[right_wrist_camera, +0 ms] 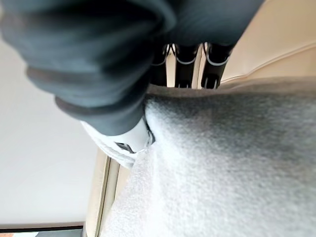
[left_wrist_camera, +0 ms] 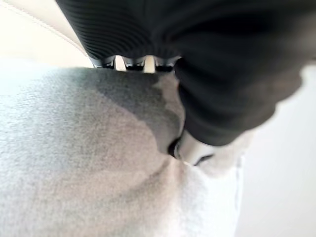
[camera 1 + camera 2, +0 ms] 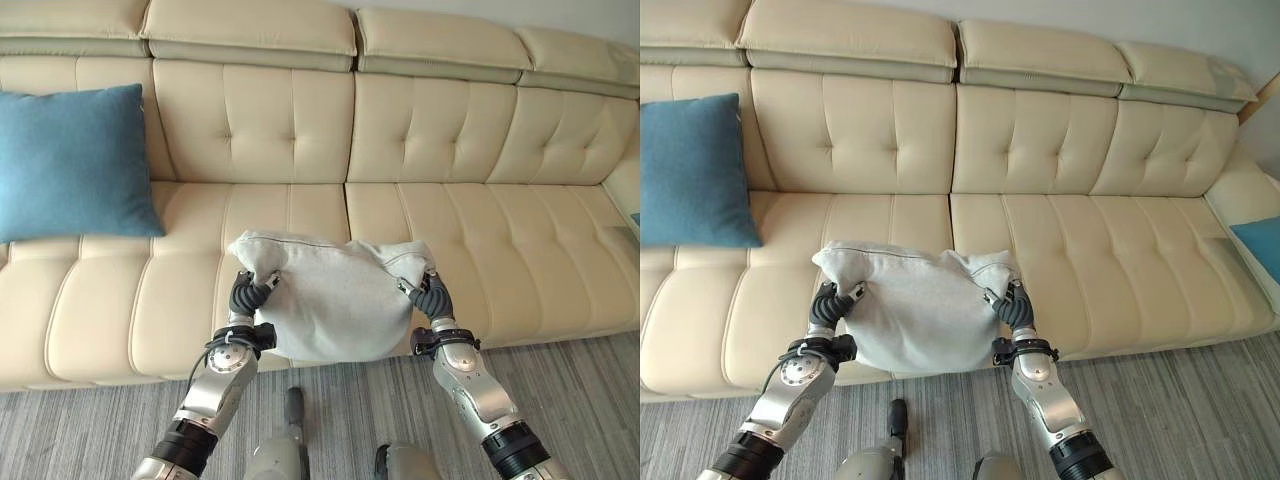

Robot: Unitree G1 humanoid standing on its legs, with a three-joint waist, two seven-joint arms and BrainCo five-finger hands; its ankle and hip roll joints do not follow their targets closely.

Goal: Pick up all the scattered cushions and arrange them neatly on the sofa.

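Observation:
A light grey cushion (image 3: 335, 298) hangs in front of the cream sofa (image 3: 470, 130), held up between both hands over the front edge of the seat. My left hand (image 3: 250, 292) is shut on its upper left corner, and my right hand (image 3: 429, 293) is shut on its upper right corner. In the wrist views the grey cushion fabric (image 2: 89, 163) (image 1: 232, 163) bunches under each thumb. A blue cushion (image 3: 72, 163) leans upright against the backrest at the sofa's left end.
Another blue cushion (image 3: 1258, 240) lies at the sofa's far right end by the armrest. The middle and right seats (image 3: 500, 240) are bare. Grey striped carpet (image 3: 580, 390) runs along the sofa's front.

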